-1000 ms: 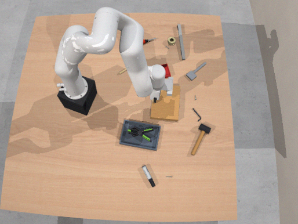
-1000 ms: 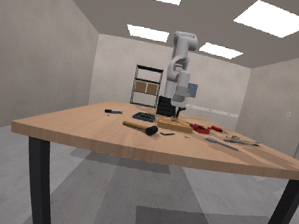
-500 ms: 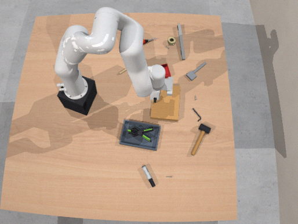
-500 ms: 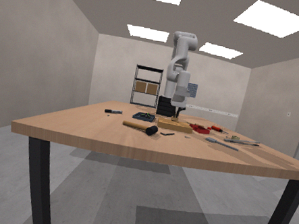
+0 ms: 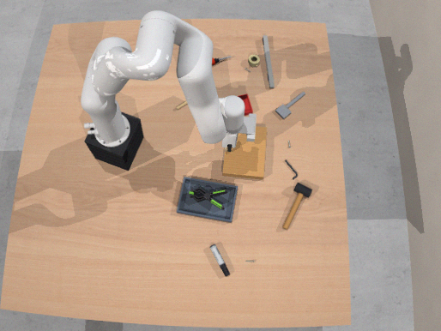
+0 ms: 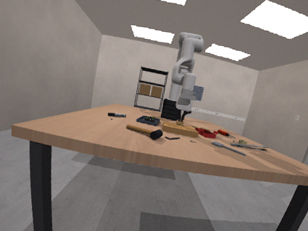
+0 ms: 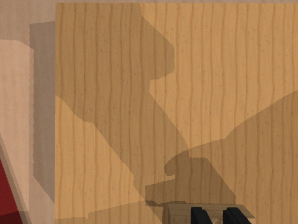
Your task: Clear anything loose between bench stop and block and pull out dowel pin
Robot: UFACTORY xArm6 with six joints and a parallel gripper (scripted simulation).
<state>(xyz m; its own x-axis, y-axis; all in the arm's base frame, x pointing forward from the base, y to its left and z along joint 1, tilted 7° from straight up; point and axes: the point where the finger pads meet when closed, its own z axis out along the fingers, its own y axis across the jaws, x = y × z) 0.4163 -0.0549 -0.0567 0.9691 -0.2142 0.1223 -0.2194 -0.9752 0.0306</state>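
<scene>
My gripper stands at the left edge of the bench board. Its dark fingers point straight down and are shut on the dowel pin, which shows only as a pale sliver between the fingertips in the wrist view. The small wooden block lies on the board right under the fingers. The spring clamp, black with green handles, lies in the dark tray in front of the board. I cannot make out the bench stop.
A red box sits just behind the board. A loose short dowel lies left of the arm. A hammer, an Allen key, a scraper, a grey bar and a marker lie around.
</scene>
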